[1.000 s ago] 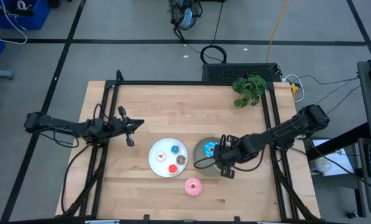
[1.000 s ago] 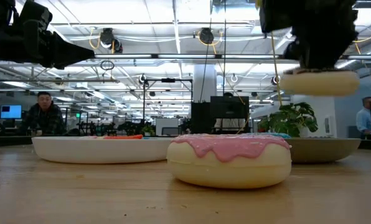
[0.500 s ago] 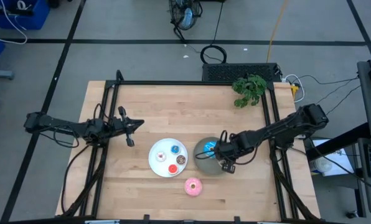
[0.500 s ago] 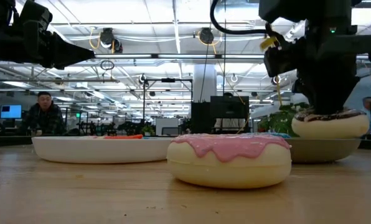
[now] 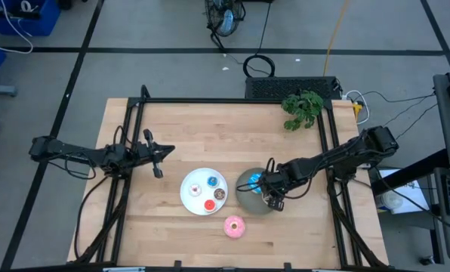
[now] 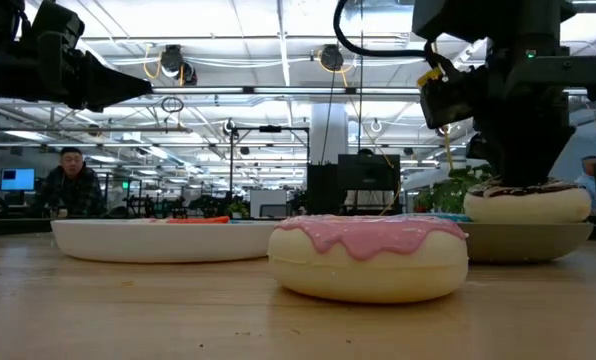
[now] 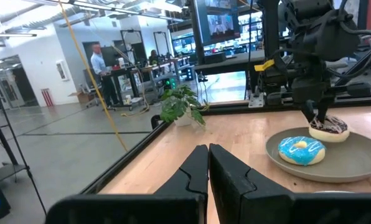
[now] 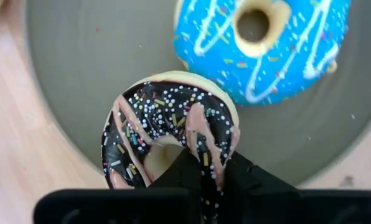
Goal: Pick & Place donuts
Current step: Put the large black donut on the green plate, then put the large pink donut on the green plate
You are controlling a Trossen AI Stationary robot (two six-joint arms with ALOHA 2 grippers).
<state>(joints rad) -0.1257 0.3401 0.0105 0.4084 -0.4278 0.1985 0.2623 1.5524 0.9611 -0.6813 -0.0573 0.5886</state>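
My right gripper [image 5: 269, 195] is shut on the chocolate-sprinkled donut [image 8: 170, 127] over the grey plate [image 5: 244, 199], next to the blue-iced donut [image 8: 260, 43] lying flat on that plate. The pink donut [image 5: 234, 226] lies flat on the table near the near edge. The white plate [image 5: 189, 198] holds the tiny blue [image 5: 212, 181], white [image 5: 197, 188], red [image 5: 209, 204] and brown [image 5: 220, 194] donuts. My left gripper [image 5: 158, 156] is shut and hovers over the table's left part, touching nothing. My right gripper pinches the chocolate donut's ring [image 8: 205, 146] on the side nearest the wrist, one finger [image 8: 176, 174] in the hole and one [image 8: 244, 180] outside. It comes from above, pointing down. The donut lies about level, its underside [image 6: 526, 215] at the grey plate's surface.
A small potted plant [image 5: 302, 108] stands at the far right corner. A black frame rail [image 5: 232, 100] runs along the far edge and down both sides. Bare wood lies between the left gripper and the far edge. People show in the room beyond the table.
My right gripper has come down over the grey plate, moving only slightly sideways. The chocolate donut, held high a second ago, is now low on the grey plate beside the blue-iced donut. The gripper stays shut.
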